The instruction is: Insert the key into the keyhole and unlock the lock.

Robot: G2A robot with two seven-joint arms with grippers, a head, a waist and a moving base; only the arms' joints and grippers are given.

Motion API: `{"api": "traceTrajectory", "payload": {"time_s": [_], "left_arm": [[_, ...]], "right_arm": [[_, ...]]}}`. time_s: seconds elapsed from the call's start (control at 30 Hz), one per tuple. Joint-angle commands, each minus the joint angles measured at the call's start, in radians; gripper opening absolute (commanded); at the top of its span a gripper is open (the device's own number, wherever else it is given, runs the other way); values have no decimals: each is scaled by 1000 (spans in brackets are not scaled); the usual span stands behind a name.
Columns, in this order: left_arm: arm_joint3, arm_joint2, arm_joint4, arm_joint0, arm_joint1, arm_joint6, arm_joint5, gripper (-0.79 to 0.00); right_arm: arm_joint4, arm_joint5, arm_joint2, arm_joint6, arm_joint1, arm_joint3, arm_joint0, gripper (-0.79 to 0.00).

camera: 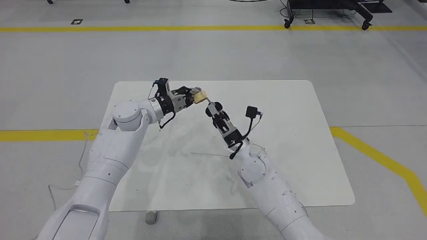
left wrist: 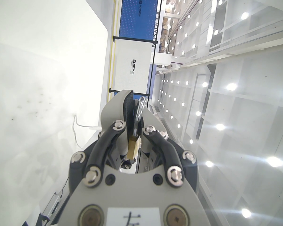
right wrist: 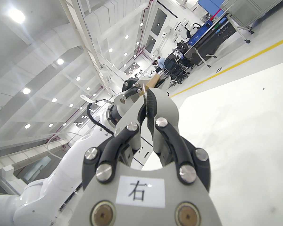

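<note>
Over on the left, the left gripper [camera: 189,96] is clamped tight on the lock [camera: 198,95], brass body held up off the table [camera: 293,147], with a silver metal part showing between the fingers in the left wrist view. That lock looks small, rigid and fairly dense for its size, smooth brass that could twist in the pads if pushed off-axis, so a firm pinch across its flat faces is the right hold. Moving across, the key [right wrist: 143,90] is right up against the lock, a thin, stiff sliver of metal, light and likely to pivot or slip if gripped only at its edge; the flat head is the place to take it, leaving the blade free. On the right, the right gripper [camera: 210,107] has its fingers closed down on that key, nearly meeting, aimed straight at the lock, the two grippers almost nose to nose above the middle of the table. The only receptacle here is the keyhole, and I cannot tell whether the blade is seated in it or just touching the face.
</note>
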State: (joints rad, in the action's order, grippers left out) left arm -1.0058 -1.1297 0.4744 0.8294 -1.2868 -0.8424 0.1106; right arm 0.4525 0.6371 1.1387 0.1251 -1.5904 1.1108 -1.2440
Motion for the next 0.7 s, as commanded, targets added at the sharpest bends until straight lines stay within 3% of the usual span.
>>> {"api": "traceTrajectory", "payload": {"time_s": [0.0,0.33,0.67], "left_arm": [[-6,-2,-6,3,1,15,-6,-785],[-66,-18,-65,37,7,113,-61,-785],[-132,-20,-130,75,13,154,-90,-785]], "right_arm": [[-34,-6,-2,-17,-1,1,-3,-785],[-200,-30,-23,-89,-9,-10,1,-785],[-248,-29,-36,-93,-14,-32,25,-785]]}}
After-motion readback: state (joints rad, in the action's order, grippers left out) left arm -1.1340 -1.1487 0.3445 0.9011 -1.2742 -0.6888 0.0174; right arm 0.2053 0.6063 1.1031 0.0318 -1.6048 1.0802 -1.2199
